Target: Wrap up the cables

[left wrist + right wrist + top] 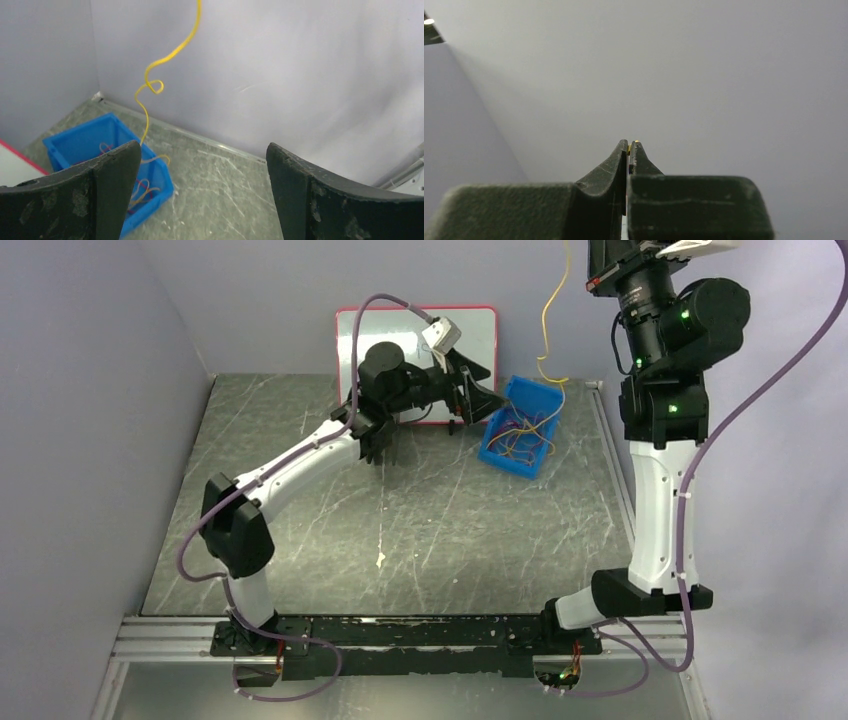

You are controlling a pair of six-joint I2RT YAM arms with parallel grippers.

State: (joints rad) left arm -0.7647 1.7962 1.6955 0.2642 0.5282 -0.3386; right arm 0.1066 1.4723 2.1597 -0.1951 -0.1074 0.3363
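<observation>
The right pincer (629, 146) is clamped shut. A speck of yellow shows at its tips, so it appears to grip the top end of the yellow cable (546, 308). It is held high above the worktop (400, 520), beyond the top edge of the overhead view. From there the cable hangs in loose curls, and its lower end reaches into the blue bin (537, 392) at the far right of the worktop. Other cables (520, 440), yellow and red-orange, lie tangled in the bin. The left pincer (203, 150) stands wide open and empty well above the level of the bin, facing the hanging strand without touching it. The step in hand looks like drawing one cable clear of the pile for coiling. Next, the left pincer would need to close on the strand lower down. That calls for care, since the wire is thin and free to swing.
</observation>
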